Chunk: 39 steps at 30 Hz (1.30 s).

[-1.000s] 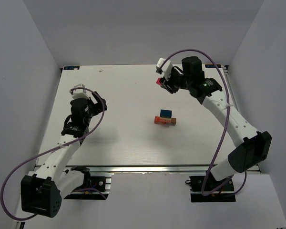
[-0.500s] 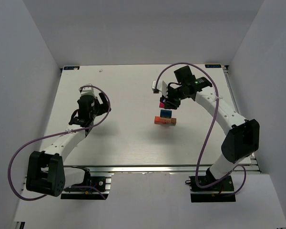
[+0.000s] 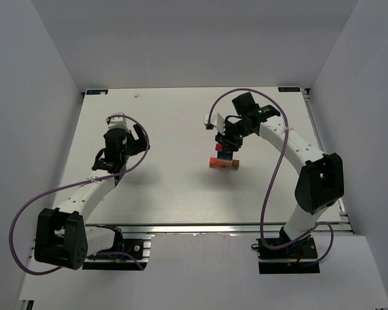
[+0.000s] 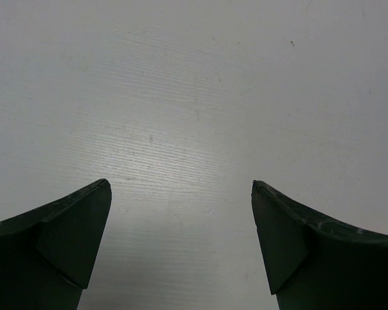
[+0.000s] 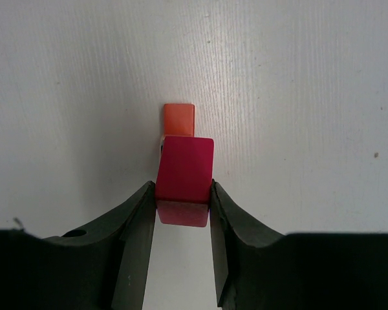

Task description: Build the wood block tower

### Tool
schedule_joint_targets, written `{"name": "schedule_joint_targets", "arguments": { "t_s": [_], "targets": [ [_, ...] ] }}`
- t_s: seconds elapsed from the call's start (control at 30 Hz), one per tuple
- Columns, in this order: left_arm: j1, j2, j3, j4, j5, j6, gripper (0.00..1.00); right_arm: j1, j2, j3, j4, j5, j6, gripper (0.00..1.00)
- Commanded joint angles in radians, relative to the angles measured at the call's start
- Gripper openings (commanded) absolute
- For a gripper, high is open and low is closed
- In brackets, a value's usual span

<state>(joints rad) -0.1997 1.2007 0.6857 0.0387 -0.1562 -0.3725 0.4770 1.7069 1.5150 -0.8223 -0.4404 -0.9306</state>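
Observation:
The wood block tower (image 3: 224, 162) stands mid-table: an orange-red and brown bottom layer (image 3: 224, 164) with a blue block (image 3: 226, 154) on top. My right gripper (image 3: 224, 143) hangs directly over it, shut on a magenta-red block (image 5: 184, 174) pinched between both fingers. In the right wrist view an orange block end (image 5: 180, 119) sticks out beyond the held block, and the blue block is hidden beneath it. Whether the held block touches the tower I cannot tell. My left gripper (image 3: 121, 152) is over bare table far to the left, open, with nothing between its fingers (image 4: 84, 226).
The white table (image 3: 174, 187) is ringed by grey walls at the back and sides. The arms' bases and a metal rail (image 3: 194, 227) line the near edge. A purple cable loops off each arm.
My right arm carried the magenta-red block from nearer the back of the table down to just above the blue block. The left arm swung slightly away from me and then settled.

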Motion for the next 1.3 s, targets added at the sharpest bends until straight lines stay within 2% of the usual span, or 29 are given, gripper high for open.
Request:
{"name": "schedule_joint_targets", "arguments": {
  "t_s": [0.0, 0.5, 1.27],
  "targets": [
    [0.003, -0.029, 0.017, 0.013, -0.019, 0.012, 0.98, -0.008, 0.007, -0.01, -0.017, -0.004, -0.02, 0.2],
    [0.005, -0.02, 0.021, 0.015, -0.023, 0.015, 0.98, -0.023, -0.01, -0.05, 0.0, 0.012, -0.031, 0.22],
    [0.003, -0.007, 0.021, 0.018, 0.007, 0.021, 0.98, -0.028, 0.017, 0.005, -0.005, -0.029, -0.017, 0.26]
  ]
}}
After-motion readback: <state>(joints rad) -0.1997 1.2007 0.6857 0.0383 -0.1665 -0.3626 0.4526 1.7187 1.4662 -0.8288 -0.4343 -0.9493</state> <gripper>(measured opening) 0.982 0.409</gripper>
